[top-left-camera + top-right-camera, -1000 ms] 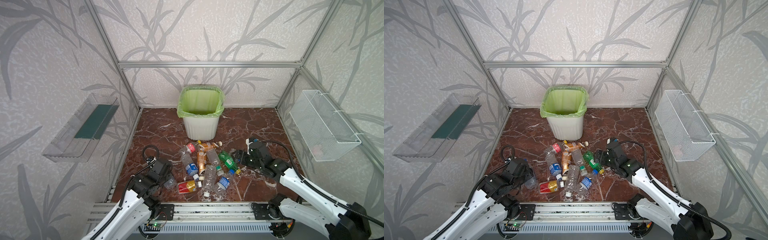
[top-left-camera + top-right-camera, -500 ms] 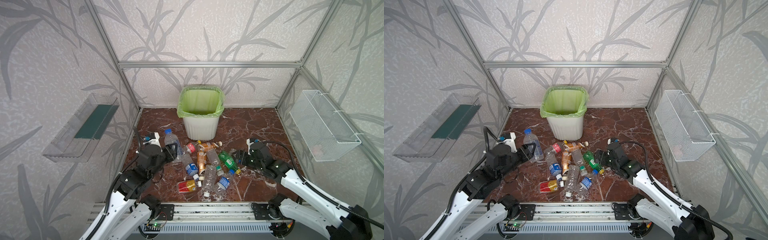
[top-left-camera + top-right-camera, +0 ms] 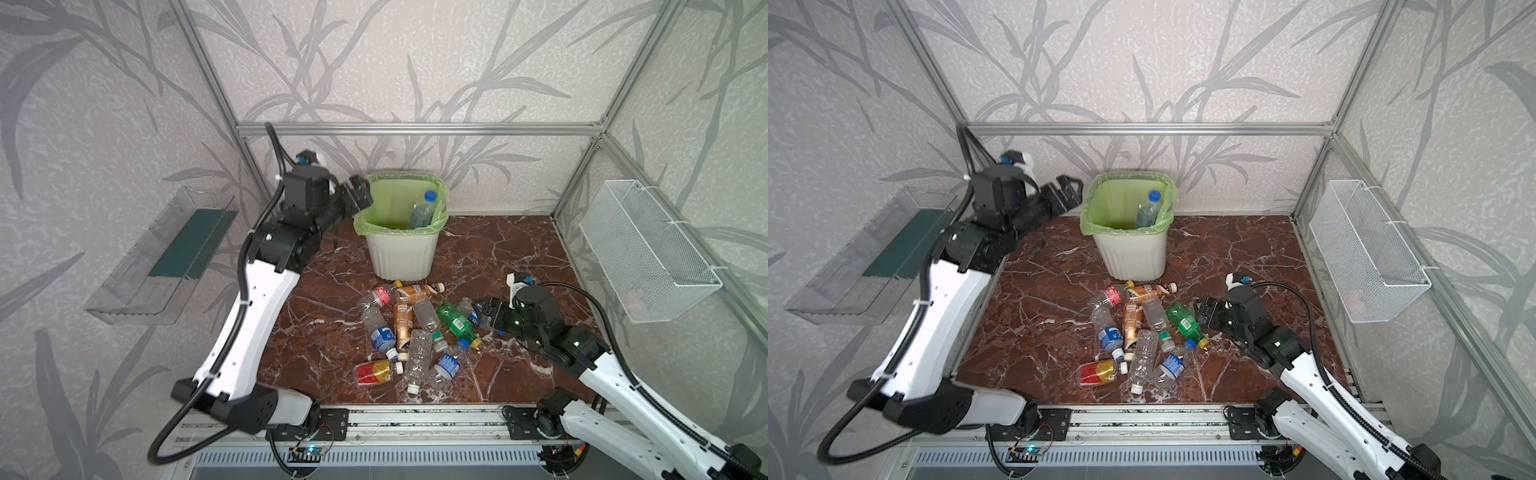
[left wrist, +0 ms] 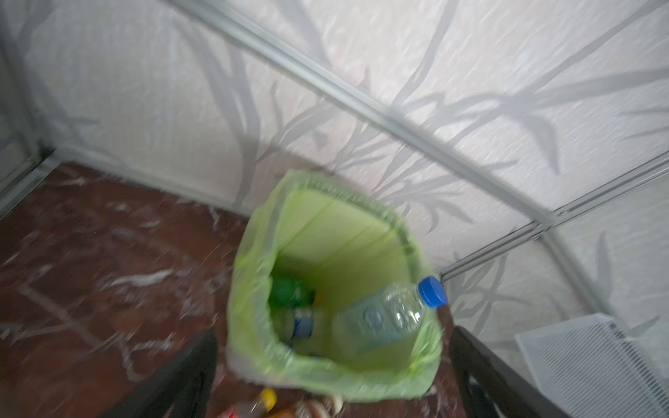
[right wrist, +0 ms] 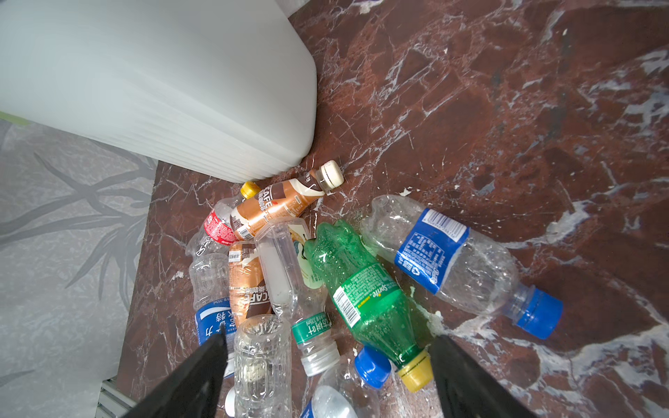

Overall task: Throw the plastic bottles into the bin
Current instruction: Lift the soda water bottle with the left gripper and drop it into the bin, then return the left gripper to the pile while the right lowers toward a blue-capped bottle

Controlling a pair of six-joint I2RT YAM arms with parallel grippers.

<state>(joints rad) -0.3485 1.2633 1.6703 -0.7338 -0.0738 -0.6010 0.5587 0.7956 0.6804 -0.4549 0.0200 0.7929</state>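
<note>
While the left gripper (image 3: pixel 360 194) is hanging spread and empty at 9 o'clock of the bin (image 3: pixel 401 257), where a blue-capped bottle (image 3: pixel 422 212) is showing inside, I am judging the right gripper (image 3: pixel 481 316) nearer the plastic bottles (image 3: pixel 409 328). Its fingers (image 5: pixel 188 376) are gaping, grasping nothing; the green bottle (image 3: pixel 456 322) is lying just at their 9 o'clock, long axis running 11 to 5, cap nearest me.

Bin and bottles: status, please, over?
Left gripper open, empty, beside bin. Blue-capped bottle in bin, cap at rim. Right gripper open by floor bottles. Nothing blocking.
</note>
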